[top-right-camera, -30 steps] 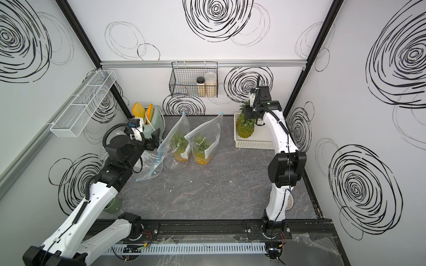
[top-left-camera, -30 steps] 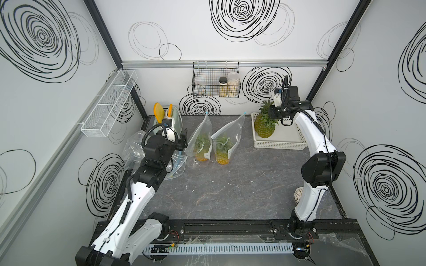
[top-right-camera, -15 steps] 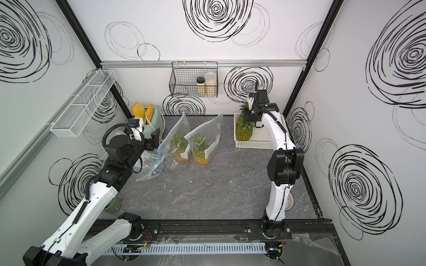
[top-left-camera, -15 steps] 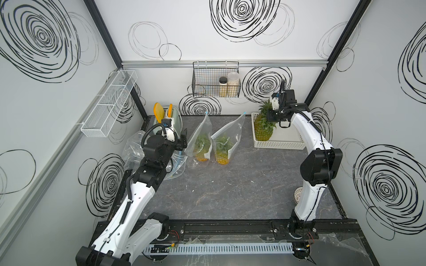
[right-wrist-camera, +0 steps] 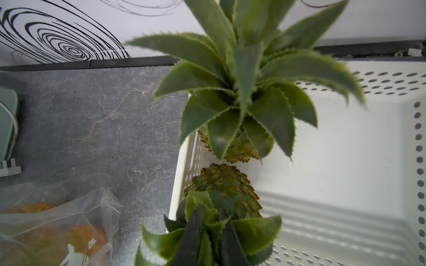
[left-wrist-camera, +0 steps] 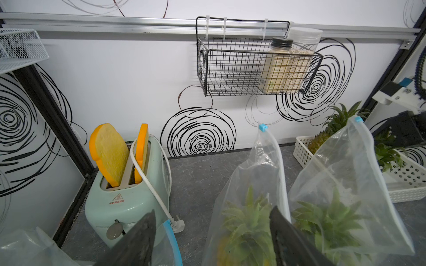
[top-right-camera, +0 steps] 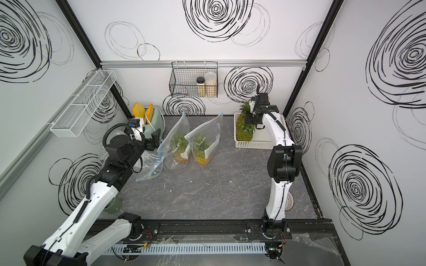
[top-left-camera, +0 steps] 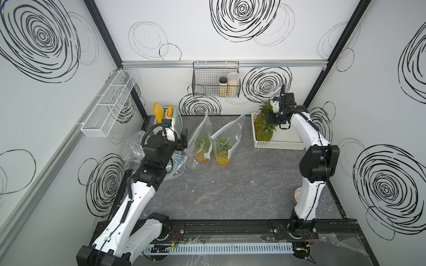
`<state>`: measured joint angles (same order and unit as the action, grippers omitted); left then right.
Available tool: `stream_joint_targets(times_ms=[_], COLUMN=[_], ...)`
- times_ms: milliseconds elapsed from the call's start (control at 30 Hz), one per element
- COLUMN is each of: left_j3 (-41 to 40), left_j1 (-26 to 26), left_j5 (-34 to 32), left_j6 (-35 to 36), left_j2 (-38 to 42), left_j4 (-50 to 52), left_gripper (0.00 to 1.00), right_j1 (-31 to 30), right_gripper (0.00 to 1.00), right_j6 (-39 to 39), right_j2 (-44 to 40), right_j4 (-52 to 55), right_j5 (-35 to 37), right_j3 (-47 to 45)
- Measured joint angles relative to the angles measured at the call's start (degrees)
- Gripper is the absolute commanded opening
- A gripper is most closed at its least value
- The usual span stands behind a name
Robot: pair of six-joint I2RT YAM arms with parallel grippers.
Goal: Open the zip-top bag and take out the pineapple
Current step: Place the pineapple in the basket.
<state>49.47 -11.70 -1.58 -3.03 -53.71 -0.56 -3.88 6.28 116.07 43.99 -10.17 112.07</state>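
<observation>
Right pincer (right-wrist-camera: pixel 209 210) is clamped on the crown leaves of a pineapple (right-wrist-camera: pixel 221 186), which stands upright in the white crate (right-wrist-camera: pixel 345 161) on the side nearest the bags. Whether its base rests on the crate floor cannot be told. A second pineapple (right-wrist-camera: pixel 239 149) stands just beside it in the same crate, toward the back wall. In both top views the crate sits at the back right of the surface (top-left-camera: pixel 230 195).

Left pincer (left-wrist-camera: pixel 212 210) has its jaws wide apart and grips nothing. It hovers high over the back left of the surface, near the upper part of the first bag (left-wrist-camera: pixel 253 184). One finger is over the blue-edged mouth of an empty bag (left-wrist-camera: pixel 171 239), and the other is in front of the first bag. That bag stands upright with a blue slider at its top corner and the first bagged fruit (top-left-camera: pixel 202 150) inside. The second bag (left-wrist-camera: pixel 345 184) stands just beside it, toward the crate, and holds the second bagged fruit (top-left-camera: pixel 223 154). More crumpled clear plastic (top-left-camera: pixel 136 147) lies under the left arm. A green toaster (left-wrist-camera: pixel 129 198) with two toast slices (left-wrist-camera: pixel 110 154) stands in the back left corner.
</observation>
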Motion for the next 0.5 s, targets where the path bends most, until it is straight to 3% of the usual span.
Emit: stream_joint_targets(times_ms=[500], left_j3=[-0.09], left_j1=[0.0], left_j5=[0.13], left_j6=[-0.02], left_j2=[-0.61], left_j4=[-0.02], left_gripper=[0.8], right_j1=[0.48], right_gripper=[0.0], right_j6=[0.83], right_j2=[0.46], right_j4=[-2.69], right_j5=[-1.7], right_j3=[-2.27])
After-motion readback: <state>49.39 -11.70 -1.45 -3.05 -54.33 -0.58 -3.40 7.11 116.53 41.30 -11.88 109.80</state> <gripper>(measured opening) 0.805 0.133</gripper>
